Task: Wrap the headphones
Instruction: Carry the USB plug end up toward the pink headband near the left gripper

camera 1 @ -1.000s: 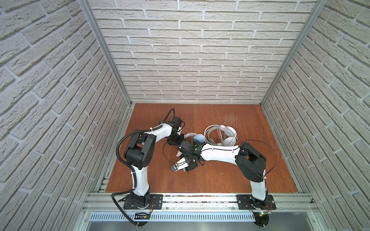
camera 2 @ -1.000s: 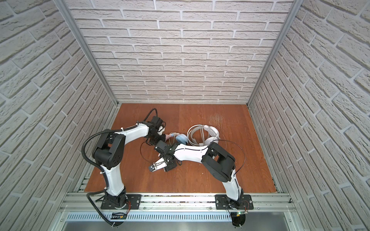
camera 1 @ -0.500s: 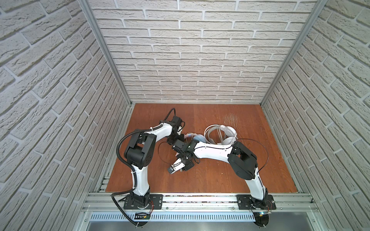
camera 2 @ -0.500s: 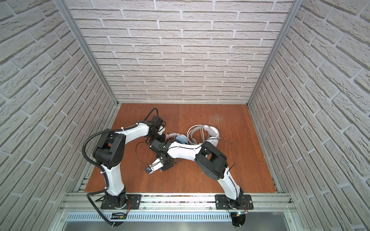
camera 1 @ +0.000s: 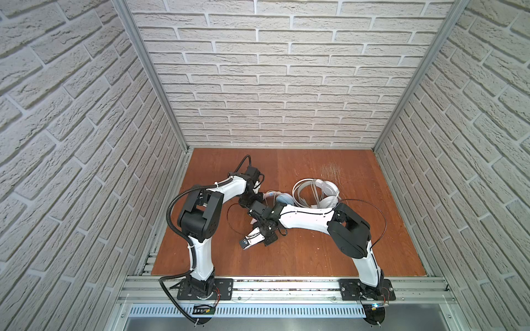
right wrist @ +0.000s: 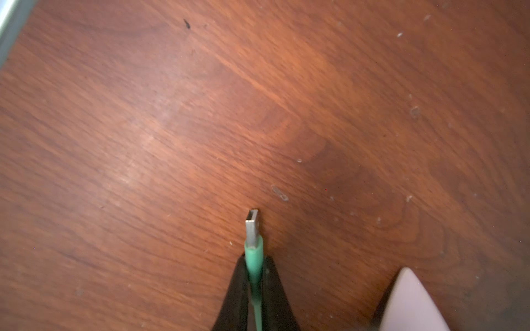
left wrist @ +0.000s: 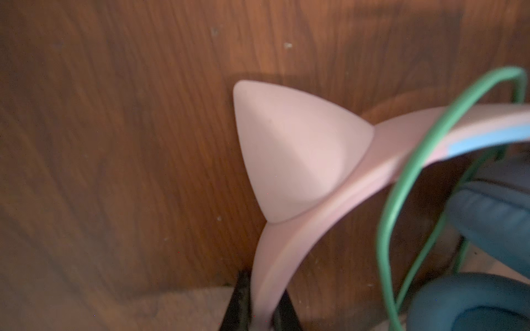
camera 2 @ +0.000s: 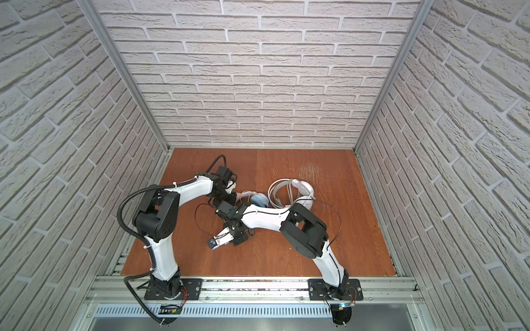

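Note:
The pink cat-ear headphones with light blue earcups lie at mid-table in both top views. My left gripper is shut on their pink headband, just below the cat ear. Their green cable loops over the band, beside the dark blue ear pads. My right gripper is shut on the green plug at the cable's end, low over the wood, in front of the left gripper. The white headphones lie to the right with pale cable coiled round them.
The wooden table is walled by brick panels at the left, back and right. A metal rail with both arm bases runs along the front. A thin black cable arcs off my right arm's elbow.
My right gripper's jaws have closed on the green plug, and that arm has shifted slightly leftward. The left gripper has kept its hold on the headband without moving.

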You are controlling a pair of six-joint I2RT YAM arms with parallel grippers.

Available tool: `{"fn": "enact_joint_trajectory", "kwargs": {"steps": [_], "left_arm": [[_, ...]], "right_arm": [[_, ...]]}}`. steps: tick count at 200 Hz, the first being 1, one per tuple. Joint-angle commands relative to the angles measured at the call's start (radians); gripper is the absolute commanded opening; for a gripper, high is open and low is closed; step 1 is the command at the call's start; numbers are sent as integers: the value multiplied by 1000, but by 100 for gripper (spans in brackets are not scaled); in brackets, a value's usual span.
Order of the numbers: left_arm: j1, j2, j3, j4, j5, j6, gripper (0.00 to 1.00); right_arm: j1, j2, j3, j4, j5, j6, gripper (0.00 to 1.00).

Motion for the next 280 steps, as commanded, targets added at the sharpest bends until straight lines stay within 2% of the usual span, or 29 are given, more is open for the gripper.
{"fn": "enact_joint_trajectory", "kwargs": {"steps": [1,36,62,112,189,217,252,280], "left_arm": [[12,4,-20,-69,2,-5,8],[12,-3,-30,-58,5,-14,8],[14,-11,-41,-50,4,-21,8],[14,-21,-55,-27,6,-43,8],[14,-84,-91,-4,-7,-85,8],[14,-108,-101,-3,-18,-101,8],[14,-132,-101,-13,-36,-116,8],[13,-153,-98,-13,-44,-131,8]], "right_arm": [[-11,-22,-60,17,-47,63,6],[-51,-103,-102,69,-109,135,6],[-94,-226,-165,127,-154,204,6],[-179,-362,-246,246,-210,424,6],[-239,-347,-234,399,-180,935,6],[-258,-329,-226,391,-132,1083,6],[-270,-287,-188,310,-86,1200,6],[-268,-208,-100,188,-69,1218,6]]}}
